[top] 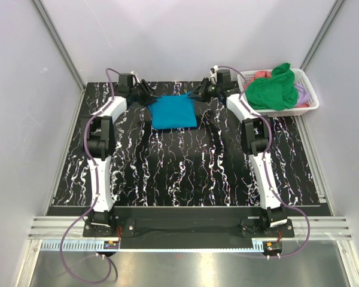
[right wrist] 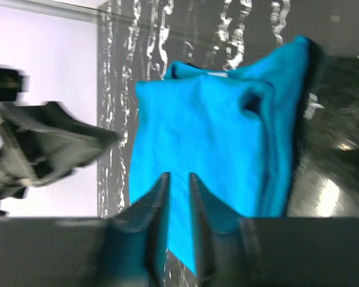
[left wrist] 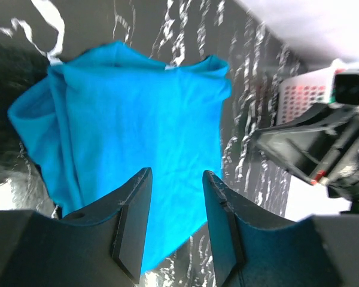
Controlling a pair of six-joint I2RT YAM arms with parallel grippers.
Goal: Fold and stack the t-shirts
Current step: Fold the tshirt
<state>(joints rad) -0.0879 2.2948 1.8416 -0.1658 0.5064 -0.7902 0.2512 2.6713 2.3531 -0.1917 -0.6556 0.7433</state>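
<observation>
On the table's far half we see the folded teal-blue t-shirt (top: 173, 113) lying flat, longer left-to-right, between our left gripper (left wrist: 176, 179), fingers apart, and right gripper (right wrist: 178, 178), nearly closed, grip unclear, with the green t-shirt (top: 270, 91) in the basket (top: 299, 109) beyond.

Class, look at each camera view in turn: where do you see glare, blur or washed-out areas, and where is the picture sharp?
Top external: sharp throughout, with glare on the metal sheet at the near edge. Left wrist: teal-blue t-shirt crisp, right gripper blurred, wall beyond it washed out, glare on the table. Right wrist: left gripper smeared, glare spot on the table.
</observation>
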